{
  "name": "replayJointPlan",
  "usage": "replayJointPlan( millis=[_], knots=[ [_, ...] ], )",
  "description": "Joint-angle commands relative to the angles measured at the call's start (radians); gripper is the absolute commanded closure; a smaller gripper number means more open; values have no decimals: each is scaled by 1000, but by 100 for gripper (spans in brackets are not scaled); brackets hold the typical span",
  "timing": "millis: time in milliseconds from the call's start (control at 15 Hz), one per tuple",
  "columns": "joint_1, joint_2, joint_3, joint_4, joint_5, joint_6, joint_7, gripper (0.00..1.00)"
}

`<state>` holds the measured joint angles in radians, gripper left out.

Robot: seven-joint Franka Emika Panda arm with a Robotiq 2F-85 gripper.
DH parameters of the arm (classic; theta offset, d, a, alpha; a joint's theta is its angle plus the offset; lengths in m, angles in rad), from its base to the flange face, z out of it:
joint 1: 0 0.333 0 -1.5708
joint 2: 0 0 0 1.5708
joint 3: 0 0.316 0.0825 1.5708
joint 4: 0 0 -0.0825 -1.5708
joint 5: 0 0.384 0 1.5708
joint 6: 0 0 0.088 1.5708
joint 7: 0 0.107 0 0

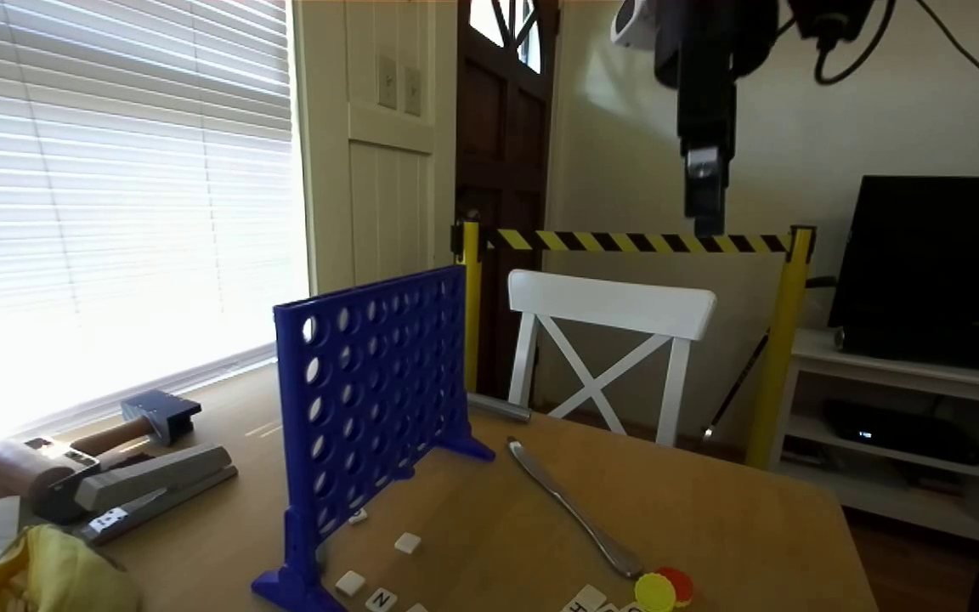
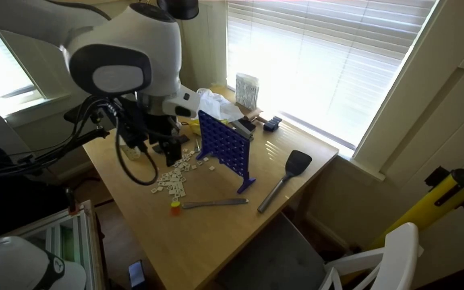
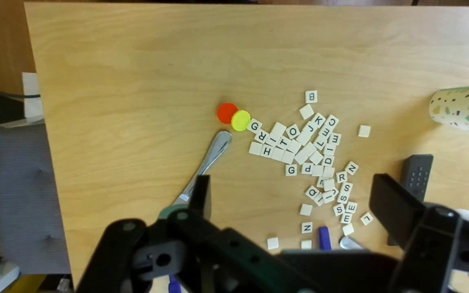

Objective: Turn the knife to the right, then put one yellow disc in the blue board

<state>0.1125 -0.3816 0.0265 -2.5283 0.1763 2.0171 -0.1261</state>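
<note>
The silver knife lies flat on the table in both exterior views (image 1: 570, 510) (image 2: 216, 203), its handle end near the discs. In the wrist view its handle (image 3: 217, 146) shows and my left finger hides the rest. The yellow disc (image 1: 654, 592) (image 2: 175, 204) (image 3: 241, 121) lies flat, partly over the orange-red disc (image 3: 226, 112). The blue board (image 1: 290, 425) (image 2: 224, 145) stands upright with its holes appearing unfilled; only its feet (image 3: 324, 238) show in the wrist view. My gripper (image 3: 293, 183) is open and empty, high above the table; it shows in both exterior views (image 1: 706, 223) (image 2: 172, 157).
Letter tiles (image 3: 287, 146) lie beside the discs. A cup (image 3: 460, 110) and a remote (image 3: 417, 175) are at the right of the wrist view. A spatula (image 2: 292, 169), stapler (image 1: 158, 489) and hammer (image 1: 158, 416) lie around the board. A chair (image 1: 608, 306) stands at the table.
</note>
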Motion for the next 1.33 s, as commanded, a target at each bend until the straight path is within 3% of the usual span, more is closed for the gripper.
replayJointPlan(
  millis=[0,200,267,333,733,1133,1267],
  knots=[
    [26,138,-43,19,69,74,-209,0],
    [25,213,-68,37,167,60,-390,0],
    [15,237,-65,51,167,34,-396,0],
    [4,184,-43,10,128,65,-334,0],
    [-1,229,-44,34,140,57,-371,0],
    [-13,474,-45,86,216,264,-573,0],
    [-36,570,-25,118,270,277,-650,0]
  ],
)
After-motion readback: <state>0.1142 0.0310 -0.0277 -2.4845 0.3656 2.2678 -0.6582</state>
